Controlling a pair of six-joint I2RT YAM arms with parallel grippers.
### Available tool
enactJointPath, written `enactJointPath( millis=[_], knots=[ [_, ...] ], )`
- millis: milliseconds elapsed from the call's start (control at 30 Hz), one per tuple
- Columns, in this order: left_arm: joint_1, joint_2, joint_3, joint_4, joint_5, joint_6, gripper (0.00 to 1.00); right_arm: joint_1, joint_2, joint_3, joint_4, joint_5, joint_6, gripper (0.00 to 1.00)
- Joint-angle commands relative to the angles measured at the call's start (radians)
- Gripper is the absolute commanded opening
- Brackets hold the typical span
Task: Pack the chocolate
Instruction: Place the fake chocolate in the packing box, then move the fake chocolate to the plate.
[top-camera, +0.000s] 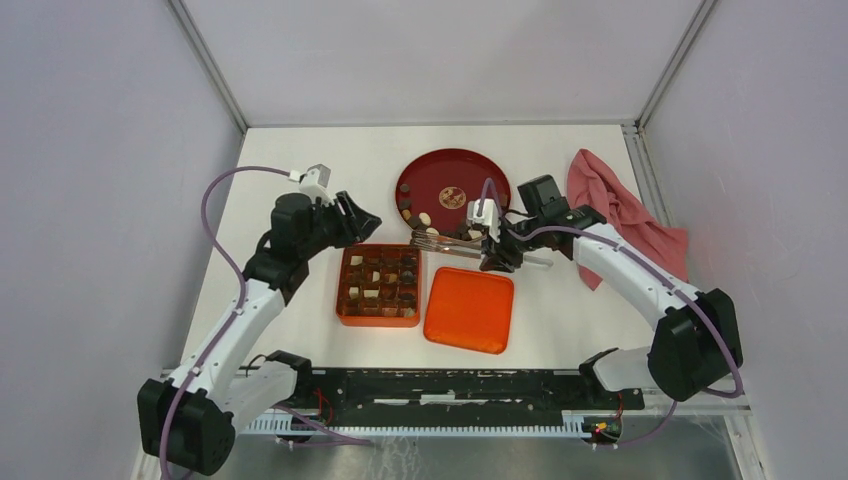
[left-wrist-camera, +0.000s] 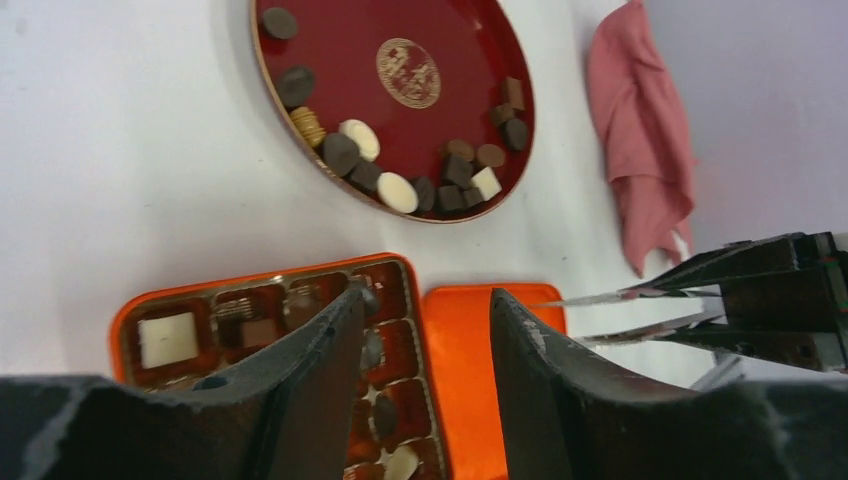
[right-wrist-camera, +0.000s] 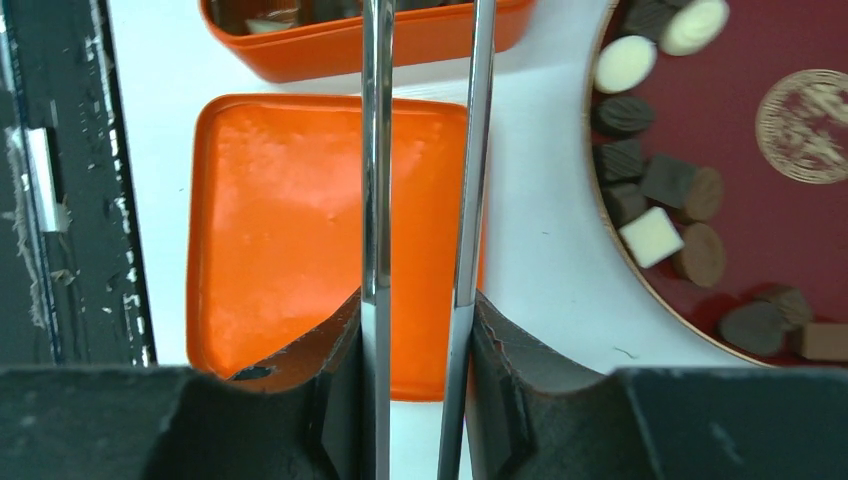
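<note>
Chocolate pieces (top-camera: 418, 214), dark brown and cream, lie along the near edge of the red plate (top-camera: 450, 170); they also show in the left wrist view (left-wrist-camera: 400, 185) and the right wrist view (right-wrist-camera: 650, 190). More pieces sit in the compartments of the orange box (top-camera: 345, 300). My right gripper (top-camera: 497, 250) is shut on metal tongs (top-camera: 445, 241), whose arms (right-wrist-camera: 376, 150) stay apart and reach over the orange lid toward the box. No piece shows between the tongs' tips (left-wrist-camera: 560, 300). My left gripper (top-camera: 372, 222) is open and empty above the box's far side (left-wrist-camera: 420, 310).
The orange lid (top-camera: 468, 308) lies flat to the right of the box and also shows in the right wrist view (right-wrist-camera: 280, 220). A pink cloth (top-camera: 620, 210) is crumpled at the right, behind the right arm. A black rail (top-camera: 440, 385) runs along the near edge.
</note>
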Motion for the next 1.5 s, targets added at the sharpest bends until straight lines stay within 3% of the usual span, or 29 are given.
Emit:
enactJointPath(
  millis=[0,100,300,467,600,733,1133,1467],
  knots=[
    [-0.004,0.063,-0.01,0.191,0.084,-0.151,0.57,-0.041,-0.017,0.109,0.059,0.039,0.053,0.38],
    [-0.004,0.1,0.014,0.253,0.047,-0.166,0.58,-0.07,0.024,0.166,0.031,0.045,0.05,0.39],
    [-0.003,0.107,0.03,0.352,-0.039,-0.146,0.82,-0.095,0.114,0.24,0.036,0.065,0.041,0.38],
    [-0.003,0.107,-0.008,0.492,-0.068,-0.144,0.9,-0.1,0.204,0.332,0.018,0.099,0.02,0.39],
    [-0.004,0.152,0.04,0.534,-0.007,-0.104,0.91,-0.11,0.277,0.408,-0.003,0.104,-0.001,0.38],
    [-0.006,0.209,0.11,0.477,0.057,-0.021,0.91,-0.127,0.342,0.478,-0.034,0.101,-0.033,0.39],
    [0.001,0.323,0.167,0.485,-0.023,0.035,0.85,-0.156,0.511,0.679,-0.079,0.136,-0.082,0.38],
    [-0.011,0.267,0.147,0.393,-0.271,0.21,0.85,-0.149,0.611,0.689,-0.055,0.316,-0.063,0.38]
  ],
)
